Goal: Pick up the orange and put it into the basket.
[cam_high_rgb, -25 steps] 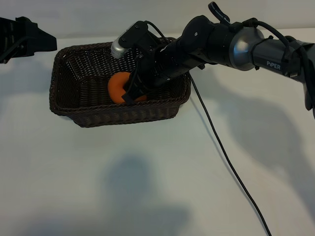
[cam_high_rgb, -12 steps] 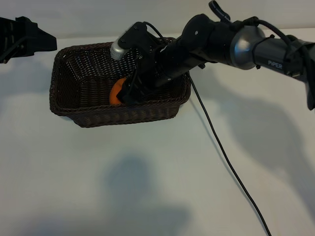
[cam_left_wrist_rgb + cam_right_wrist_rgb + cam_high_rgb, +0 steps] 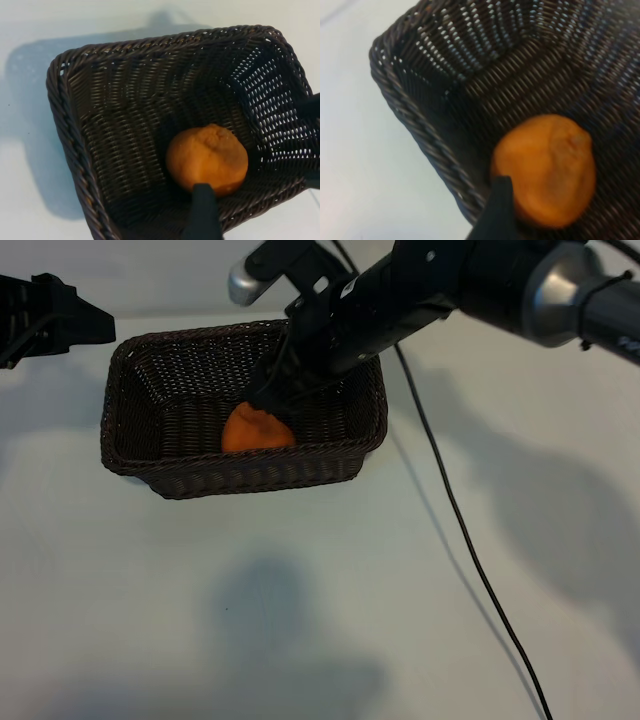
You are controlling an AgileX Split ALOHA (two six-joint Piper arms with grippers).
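Resting on the floor of the wicker basket (image 3: 150, 455), near its lower wall at centre frame, the orange (image 3: 257, 429) shows its puckered end upward. No writing is legible. The right gripper (image 3: 275, 390) hangs just above it, fingers apart. The left gripper (image 3: 50, 320) sits upper left, fingers apart, beyond the rim.
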